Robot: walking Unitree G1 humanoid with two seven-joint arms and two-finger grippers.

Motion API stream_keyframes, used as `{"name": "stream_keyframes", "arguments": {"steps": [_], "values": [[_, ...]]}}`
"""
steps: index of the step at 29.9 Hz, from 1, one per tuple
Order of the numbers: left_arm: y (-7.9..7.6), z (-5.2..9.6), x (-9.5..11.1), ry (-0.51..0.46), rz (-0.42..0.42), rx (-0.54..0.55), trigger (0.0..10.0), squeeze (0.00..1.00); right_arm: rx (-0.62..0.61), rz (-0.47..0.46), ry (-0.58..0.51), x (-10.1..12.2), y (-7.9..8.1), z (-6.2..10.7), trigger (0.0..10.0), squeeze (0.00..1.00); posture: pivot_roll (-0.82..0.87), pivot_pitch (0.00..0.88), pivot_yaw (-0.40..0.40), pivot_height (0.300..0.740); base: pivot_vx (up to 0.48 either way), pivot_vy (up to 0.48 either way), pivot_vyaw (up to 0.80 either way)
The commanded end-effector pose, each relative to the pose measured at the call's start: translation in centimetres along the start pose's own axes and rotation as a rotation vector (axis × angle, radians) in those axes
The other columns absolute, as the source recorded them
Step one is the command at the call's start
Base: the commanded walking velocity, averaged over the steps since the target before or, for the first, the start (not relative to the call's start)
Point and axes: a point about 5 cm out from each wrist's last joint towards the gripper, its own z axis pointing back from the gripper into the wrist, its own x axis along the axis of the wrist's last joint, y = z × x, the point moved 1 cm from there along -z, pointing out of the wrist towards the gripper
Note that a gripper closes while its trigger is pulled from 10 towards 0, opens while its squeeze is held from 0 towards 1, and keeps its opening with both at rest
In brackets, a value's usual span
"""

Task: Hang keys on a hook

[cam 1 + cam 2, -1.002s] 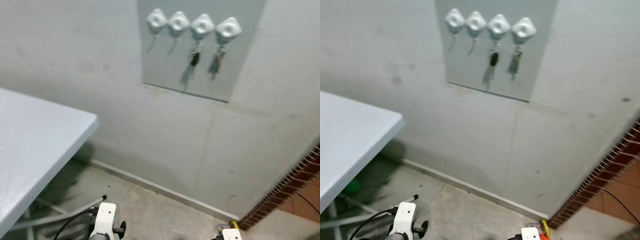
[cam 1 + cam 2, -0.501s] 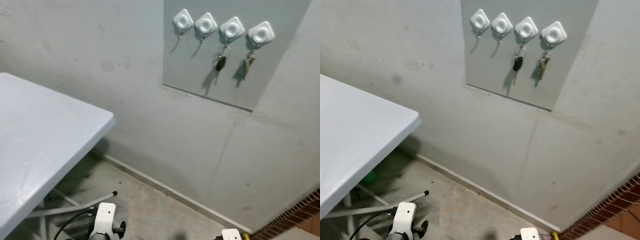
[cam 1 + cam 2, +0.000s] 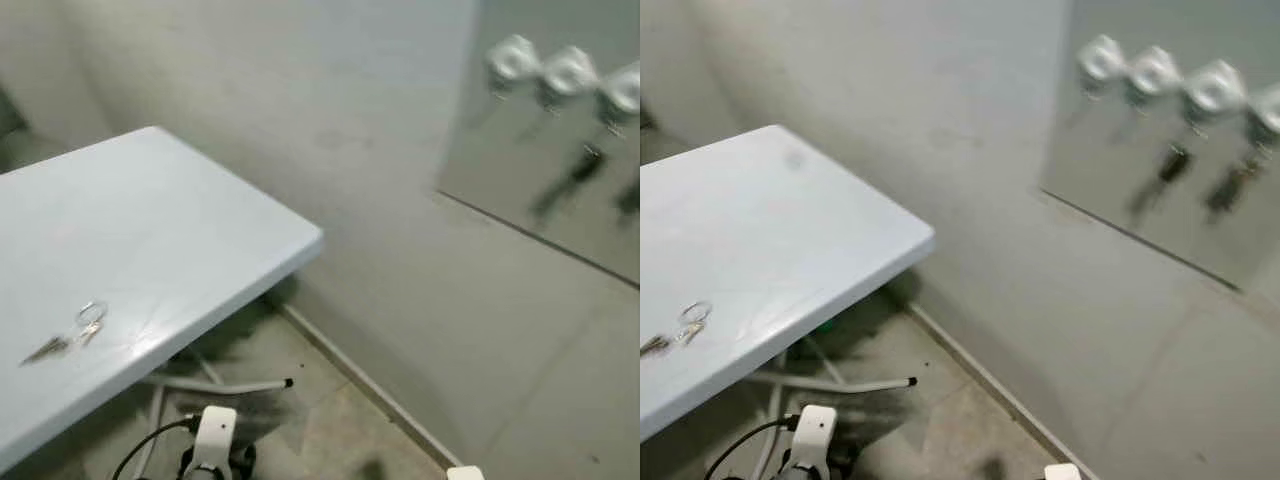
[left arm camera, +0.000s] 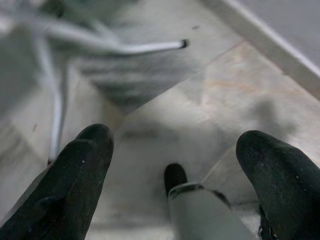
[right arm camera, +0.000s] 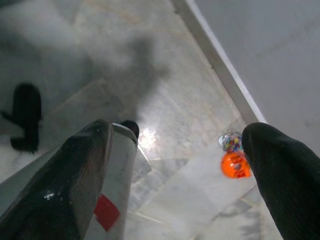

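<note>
A small set of silver keys on a ring [image 3: 75, 330] lies on the white table [image 3: 150, 230] at my left, near its front edge. On the wall to the right, a grey panel [image 3: 1160, 200] carries a row of white hooks [image 3: 1155, 72]; dark keys hang from two of them [image 3: 1168, 170], blurred. My left gripper [image 4: 175, 170] hangs low over the floor, open and empty. My right gripper [image 5: 175, 170] also hangs open over the floor tiles, holding nothing.
The table's metal legs [image 3: 215, 383] stand on the tiled floor below its corner. A white skirting strip [image 3: 360, 385] runs along the foot of the wall. An orange object [image 5: 235, 165] lies on the floor by the wall in the right wrist view.
The camera has swung left: the hook panel slid to the right edge and blurred, and more of the table came into view, now showing the keys on it.
</note>
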Motion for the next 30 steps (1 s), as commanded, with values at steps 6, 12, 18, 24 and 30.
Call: {"name": "stream_keyframes", "arguments": {"steps": [6, 12, 18, 24, 30], "values": [[0.54, 0.05, -0.17, 0.011, 0.010, 0.027, 10.0, 0.00, 0.015, -0.003, 0.015, -0.41, 0.72, 0.04, 10.0, 0.00, -0.04, 0.000, 0.014, 0.732, 0.000, 0.000, 0.80], [0.40, 0.07, -0.33, 0.017, 0.031, 0.033, 10.0, 0.00, 0.012, -0.009, 0.019, -0.53, 0.63, 0.07, 10.0, 0.00, -0.04, 0.000, 0.013, 0.732, 0.000, 0.000, 0.80], [0.26, 0.10, -0.52, 0.022, 0.032, 0.033, 10.0, 0.00, 0.013, -0.012, 0.023, -0.64, 0.71, 0.08, 10.0, 0.00, -0.04, 0.000, 0.013, 0.732, 0.000, 0.000, 0.80], [0.33, 0.13, -0.64, 0.029, 0.040, 0.039, 10.0, 0.00, 0.015, -0.009, 0.027, -0.73, 0.73, 0.10, 10.0, 0.00, -0.04, 0.000, 0.011, 0.732, 0.000, 0.000, 0.80], [0.39, 0.15, -0.71, 0.032, 0.044, 0.042, 10.0, 0.00, 0.011, -0.010, 0.046, -1.33, 0.50, 0.24, 10.0, 0.00, -0.04, 0.000, 0.010, 0.732, 0.000, 0.000, 0.80]]}}
